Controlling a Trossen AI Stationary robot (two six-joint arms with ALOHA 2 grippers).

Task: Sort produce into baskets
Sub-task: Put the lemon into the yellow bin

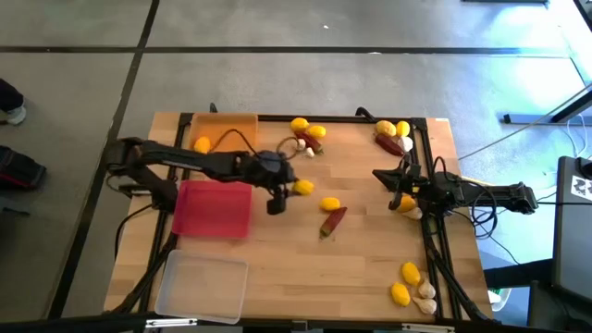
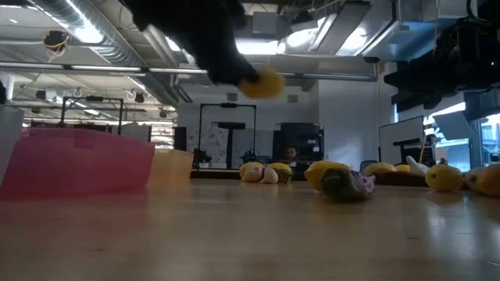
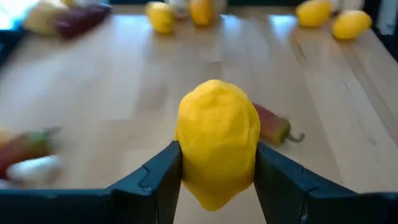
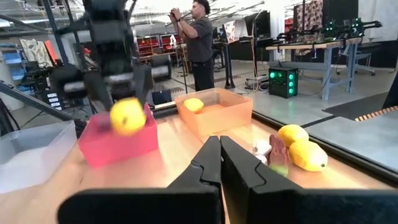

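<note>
My left gripper (image 1: 296,188) is shut on a yellow lemon (image 3: 216,143) above the table's middle, just right of the red-pink basket (image 1: 215,208). The orange basket (image 1: 227,132) at the far left holds one lemon (image 1: 202,144). The clear basket (image 1: 202,287) stands at the near left. My right gripper (image 4: 221,163) is shut and empty at the table's right side (image 1: 384,176). A loose lemon (image 1: 330,204) and a dark red chilli (image 1: 333,220) lie on the table right of my left gripper. My left gripper pinches the lemon by its two opposite sides (image 3: 186,163) between its two fingers (image 3: 160,177). The fingers come slanting down from the table's left. The lemon is lifted clear of the table, as the low view (image 2: 262,83) shows.
Lemons, garlic and a chilli lie in a cluster at the far middle (image 1: 307,134), another at the far right (image 1: 393,137), and just lemons and garlic at the near right (image 1: 412,285). A lemon (image 1: 404,203) lies by my right arm. A person (image 4: 199,43) stands beyond the table.
</note>
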